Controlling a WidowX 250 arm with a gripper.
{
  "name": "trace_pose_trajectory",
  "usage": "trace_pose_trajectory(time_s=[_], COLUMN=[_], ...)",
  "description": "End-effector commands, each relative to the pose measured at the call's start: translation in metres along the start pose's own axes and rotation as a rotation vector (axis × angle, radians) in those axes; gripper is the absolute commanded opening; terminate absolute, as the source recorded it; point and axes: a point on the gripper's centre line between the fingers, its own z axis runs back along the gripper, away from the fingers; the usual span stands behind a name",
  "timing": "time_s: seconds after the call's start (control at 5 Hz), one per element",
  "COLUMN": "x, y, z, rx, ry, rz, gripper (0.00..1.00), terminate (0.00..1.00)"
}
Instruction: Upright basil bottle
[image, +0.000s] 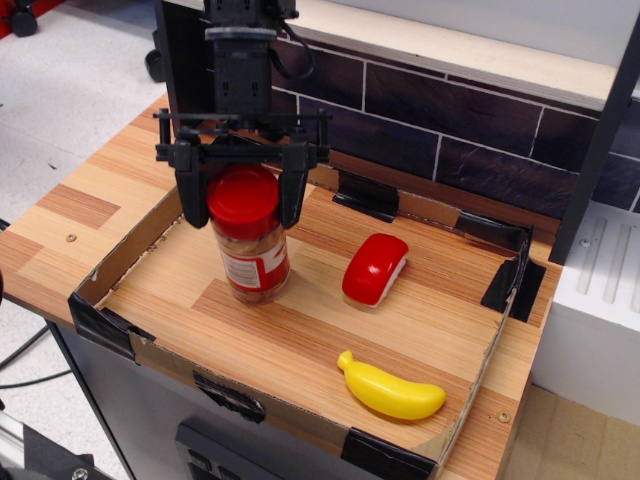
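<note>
Red is the cap on the basil bottle (251, 240), which stands left of the middle of the frame. It is inside the wooden tray (110, 310), on the tray floor, with its cap up and its bottom down. It looks straight, or very nearly so.

Right above it is the gripper (243, 195). One black finger sits on each side of the red cap, very close to it. I cannot tell if the fingers are pressing the cap or have let go.

So the big part of the job looks done, since the bottle is standing up. What I think is left is for the fingers to open and the arm to lift away without tipping it.

The label on the bottle is red and white. There is writing on it, but it is too small to read.

Further right lies a red and white block (375, 269). Lower right lies a yellow toy banana (392, 388).
</note>
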Motion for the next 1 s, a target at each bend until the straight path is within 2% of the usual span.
trace_pose_trajectory(time_s=[0.0, 0.2, 0.4, 0.6, 0.8], x=[0.023, 0.024, 0.017, -0.002, -0.020], y=[-0.001, -0.001, 0.000, 0.003, 0.003], z=[0.018, 0.025, 0.045, 0.076, 0.112], rx=[-0.030, -0.007, 0.012, 0.033, 0.012], ry=[-0.099, -0.258, -0.474, -0.612, -0.619], rz=[0.068, 0.056, 0.054, 0.039, 0.054], gripper=[0.00, 1.00, 1.00, 1.00, 1.00], terminate=[0.00, 0.00, 0.00, 0.00, 1.00])
